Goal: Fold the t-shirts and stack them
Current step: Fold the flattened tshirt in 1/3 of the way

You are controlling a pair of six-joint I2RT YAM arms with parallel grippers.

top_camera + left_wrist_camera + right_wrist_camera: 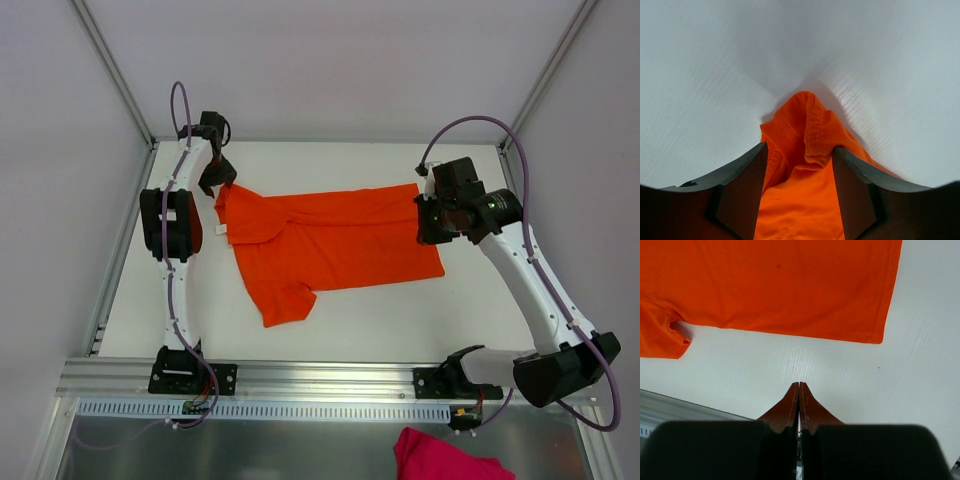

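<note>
An orange t-shirt (330,245) lies spread sideways on the white table (420,310), its small white neck label (221,232) at the left. One sleeve (285,300) points toward the near edge. My left gripper (222,185) is down at the shirt's far left corner. In the left wrist view its jaws (799,147) stand apart, and bunched orange fabric (800,200) lies loose between them, a fold resting against the right finger (855,190). My right gripper (432,228) hovers at the shirt's right end. It is shut and empty (799,384), just off the hem (790,332).
A magenta cloth (445,460) lies below the table's near edge, at the bottom right. An aluminium rail (330,375) carrying both arm bases runs along that edge, and it also shows in the right wrist view (670,405). Slanted frame posts (110,70) rise at the back corners.
</note>
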